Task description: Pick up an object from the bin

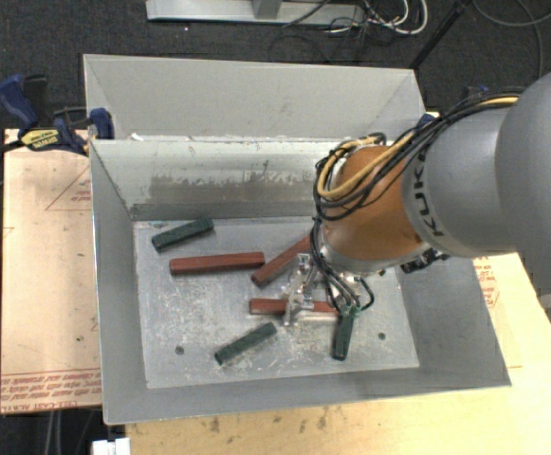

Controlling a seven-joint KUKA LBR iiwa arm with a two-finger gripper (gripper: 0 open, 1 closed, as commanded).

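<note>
**Grey bin, six bars, gripper down over the short red-brown one**

Logged nearest the front wall of the grey metal bin (pixel 114 282): dark green bar (pixel 246 343), flat on the floor, aslant, left of centre. Further right at about the same depth: second dark green bar (pixel 341 336), pointing near-to-far, far end close under the gripper.

Next back, mid-floor: short red-brown bar (pixel 267 305), lying flat and roughly crosswise. Left end free, middle hidden beneath the gripper (pixel 298 311). Found the gripper lowered straight onto that bar's middle. Contact looks likely but cannot be confirmed. Gripper opening: cannot tell, since the metal parts and wires crowd together from this angle. Bar itself flat on the bin floor.

Just behind and left of the gripper: slanted red-brown bar (pixel 280 263), high end toward the wrist, low end toward the left. Beside that low end, possibly touching: long red-brown bar (pixel 216 263), crosswise, reaching left.

Farthest back on the floor, left side, near the foot of the rear wall: third dark green bar (pixel 182 234), well apart from the gripper.

Above all of it: orange wrist cover (pixel 370 221), looped with yellow and black cables (pixel 346 164), carried on the grey arm (pixel 488 183) coming in from the right.
</note>
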